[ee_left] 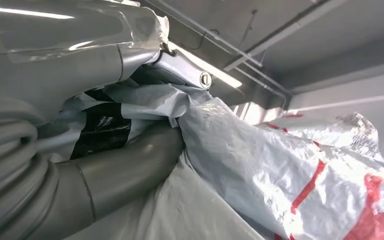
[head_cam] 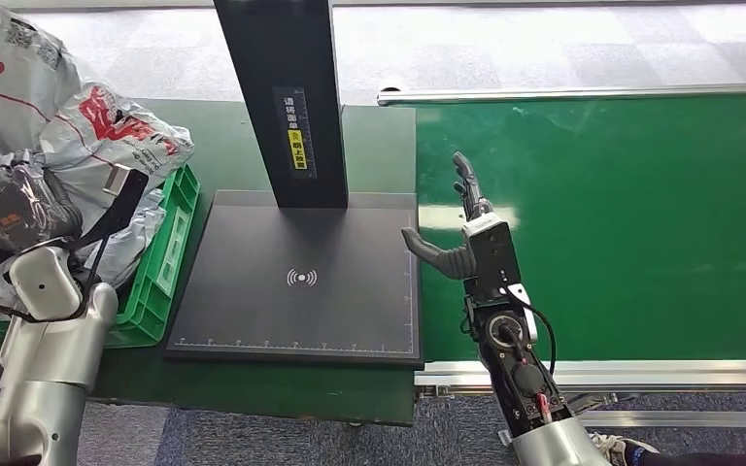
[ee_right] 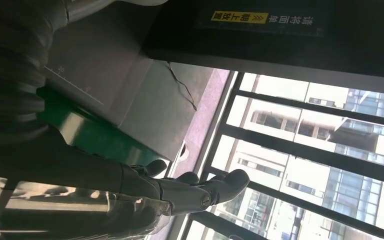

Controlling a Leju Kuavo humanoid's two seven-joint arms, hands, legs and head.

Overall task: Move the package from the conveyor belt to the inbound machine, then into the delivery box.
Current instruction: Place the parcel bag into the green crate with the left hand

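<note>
My left hand [head_cam: 15, 209] is over the green delivery box [head_cam: 170, 254] at the far left and grips a grey package with a black patch [head_cam: 34, 184]. In the left wrist view the thick thumb [ee_left: 130, 165] and a finger [ee_left: 180, 75] close around that package's crumpled film [ee_left: 145, 102]. My right hand [head_cam: 461, 228] hovers open at the left edge of the green conveyor belt [head_cam: 622, 223], thumb pointing toward the inbound machine's black plate [head_cam: 301, 320]. Nothing is in its dark fingers [ee_right: 215, 187].
Several grey bags with red print [head_cam: 107, 126] [ee_left: 305, 175] are piled in and above the box. The machine's black post [head_cam: 282, 97] with a yellow label rises behind the plate. A metal rail [head_cam: 583, 94] borders the belt's far side. A shoe [head_cam: 622, 449] shows at the bottom right.
</note>
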